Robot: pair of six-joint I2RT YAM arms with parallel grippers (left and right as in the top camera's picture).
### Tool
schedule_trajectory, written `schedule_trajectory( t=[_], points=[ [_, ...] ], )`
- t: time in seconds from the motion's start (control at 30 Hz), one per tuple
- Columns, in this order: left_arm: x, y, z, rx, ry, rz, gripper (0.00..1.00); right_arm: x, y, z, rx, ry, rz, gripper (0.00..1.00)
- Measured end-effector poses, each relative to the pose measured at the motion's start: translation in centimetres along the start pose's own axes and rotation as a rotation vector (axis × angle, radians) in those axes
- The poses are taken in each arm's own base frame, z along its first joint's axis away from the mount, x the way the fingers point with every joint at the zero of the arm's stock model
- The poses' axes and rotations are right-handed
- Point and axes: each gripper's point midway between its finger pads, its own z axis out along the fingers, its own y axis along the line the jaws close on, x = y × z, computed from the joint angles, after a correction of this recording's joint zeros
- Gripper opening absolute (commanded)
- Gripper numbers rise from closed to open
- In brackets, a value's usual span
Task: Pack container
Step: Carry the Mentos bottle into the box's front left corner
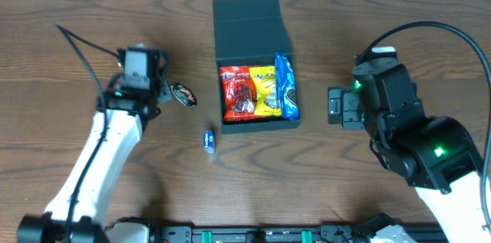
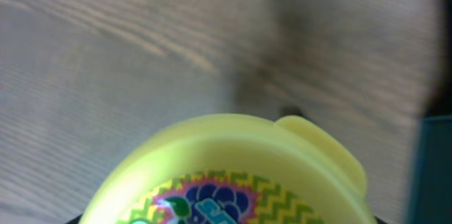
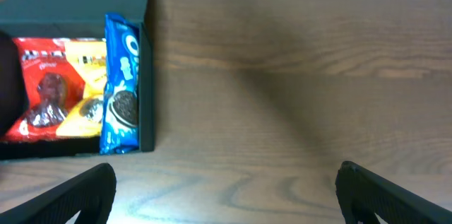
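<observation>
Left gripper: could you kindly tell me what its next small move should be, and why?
Probably move the left gripper toward the open container with the yellow round cup. The cup fills the wrist view and sits in the gripper, outside the open container, which holds three snack packets; the cup is already gripped.

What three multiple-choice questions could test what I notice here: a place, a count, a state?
1. The small blue packet lies: A in the container; B on the lid; C on the table.
2. Packets in the container: A two; B three; C five.
3. The lid is: A standing open; B shut; C missing.
1 C, it rests on wood outside the box. 2 B, a red packet, yellow packet and blue cookie packet show. 3 A, the contents are exposed.
</observation>
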Motion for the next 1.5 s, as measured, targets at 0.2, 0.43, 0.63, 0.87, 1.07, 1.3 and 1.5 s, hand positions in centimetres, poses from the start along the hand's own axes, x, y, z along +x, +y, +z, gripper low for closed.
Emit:
schedule_trajectory(
  t=[0.2, 0.43, 0.63, 0.87, 1.07, 1.3, 1.5],
  points=[
    [-1.4, -4.6, -6.5, 0.210, 0.095, 0.074, 0.06, 0.1, -0.1, 0.1, 0.008, 0.004, -0.002, 0.99],
    [2.0, -13.1, -10.8, 0.385, 0.268, 0.325, 0.06, 0.7, -0.3, 0.2, 0.017, 0.024, -0.011, 0.99],
    [5.0, -17.9, -10.4, 0.452, 0.515, 0.460, 0.06, 1.7, -0.6, 0.2, 0.029, 0.062, -0.028, 0.99],
    [7.6, -19.4, -5.7, 0.397, 0.729, 0.510, 0.06, 2.0, -0.7, 0.2, 0.034, 0.077, -0.037, 0.99],
    [9.9, -19.2, -2.5, 0.348, 0.842, 0.526, 0.06, 2.3, -0.8, 0.2, 0.038, 0.089, -0.042, 0.99],
    [10.9, -18.6, -2.1, 0.318, 0.896, 0.529, 0.06, 2.4, -0.9, 0.2, 0.039, 0.093, -0.043, 0.99],
    [11.1, -18.1, -2.5, 0.298, 0.919, 0.532, 0.06, 2.4, -0.9, 0.2, 0.040, 0.093, -0.044, 0.99]
  ],
)
